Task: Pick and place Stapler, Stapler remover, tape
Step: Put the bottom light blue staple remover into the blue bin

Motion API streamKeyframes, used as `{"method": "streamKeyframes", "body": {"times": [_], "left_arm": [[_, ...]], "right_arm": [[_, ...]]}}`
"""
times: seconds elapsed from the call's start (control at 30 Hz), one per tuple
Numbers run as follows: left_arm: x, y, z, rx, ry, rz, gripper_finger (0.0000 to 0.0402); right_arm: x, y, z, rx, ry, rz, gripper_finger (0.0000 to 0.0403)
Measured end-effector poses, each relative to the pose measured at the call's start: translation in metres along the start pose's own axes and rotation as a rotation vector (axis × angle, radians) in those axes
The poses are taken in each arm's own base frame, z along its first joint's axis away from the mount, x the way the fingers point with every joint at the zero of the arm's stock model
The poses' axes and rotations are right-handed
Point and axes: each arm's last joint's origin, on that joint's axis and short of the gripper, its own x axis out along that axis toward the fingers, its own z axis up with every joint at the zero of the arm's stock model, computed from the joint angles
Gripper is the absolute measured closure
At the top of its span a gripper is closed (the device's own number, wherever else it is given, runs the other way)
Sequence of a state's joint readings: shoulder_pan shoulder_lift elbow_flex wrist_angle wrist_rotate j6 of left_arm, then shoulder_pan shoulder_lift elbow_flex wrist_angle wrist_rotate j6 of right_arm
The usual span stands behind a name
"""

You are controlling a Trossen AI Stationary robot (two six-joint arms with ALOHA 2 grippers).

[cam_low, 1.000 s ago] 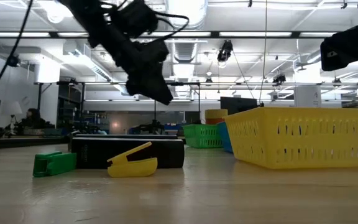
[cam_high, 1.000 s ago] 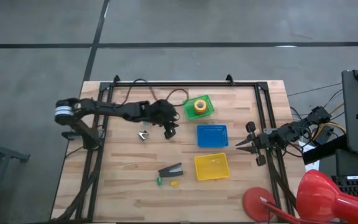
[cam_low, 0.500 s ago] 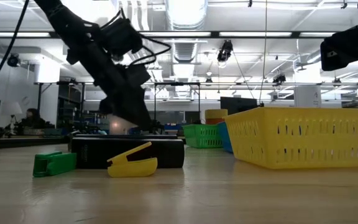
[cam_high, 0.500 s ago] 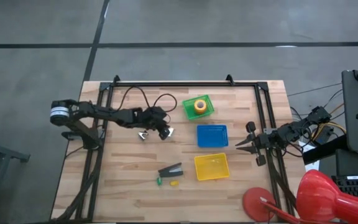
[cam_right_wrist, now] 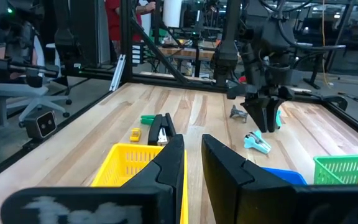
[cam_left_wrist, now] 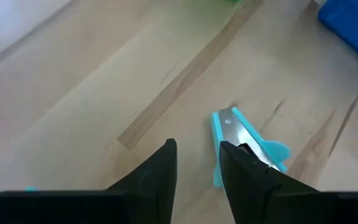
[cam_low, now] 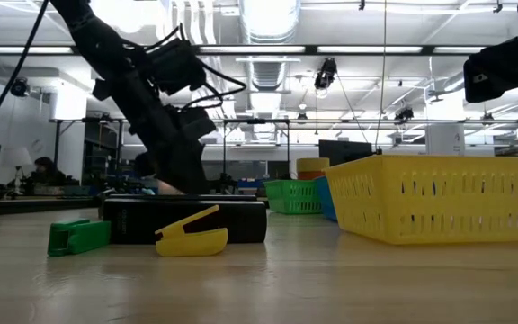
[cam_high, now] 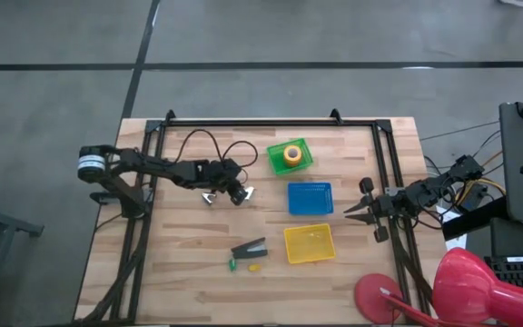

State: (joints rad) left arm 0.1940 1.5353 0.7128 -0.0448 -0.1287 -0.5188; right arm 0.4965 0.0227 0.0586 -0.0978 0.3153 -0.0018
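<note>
My left gripper is low over the table's middle left, narrowly open. A small cyan tool with a metal tongue, seemingly the staple remover, lies flat just outside one finger. A small grey metal piece lies on the gripper's other side. The dark stapler lies flat nearer the near edge. The orange tape sits in the green basket. My right gripper waits at the right edge, narrowly open. My left gripper points down at the table with the cyan tool's side right beside the outer face of one finger. Nothing lies between the fingers. Whether that finger touches the tool, I cannot tell.
A blue basket and a yellow basket stand right of the left gripper. Small green and yellow bits lie near the stapler. A black frame runs along the table's far and side edges. People show in the room beyond.
My left gripper has come down from above the table to just over its surface, moving a little toward the near and left edges, and now stands beside the cyan tool. The stapler, tape and baskets have stayed where they were.
</note>
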Motion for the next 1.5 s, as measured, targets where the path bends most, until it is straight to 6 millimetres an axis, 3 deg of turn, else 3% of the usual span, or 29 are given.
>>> {"method": "streamKeyframes", "body": {"times": [1.1, 1.5], "left_arm": [[0.002, -0.026, -0.019, 0.031, 0.007, -0.011, 0.03], [0.004, -0.027, -0.021, 0.068, 0.006, 0.004, 0.034]], "right_arm": [[0.0, 0.0, 0.0, -0.001, 0.0, 0.001, 0.0351], [0.0, 0.0, 0.0, 0.001, 0.0, 0.0, 0.0351]]}}
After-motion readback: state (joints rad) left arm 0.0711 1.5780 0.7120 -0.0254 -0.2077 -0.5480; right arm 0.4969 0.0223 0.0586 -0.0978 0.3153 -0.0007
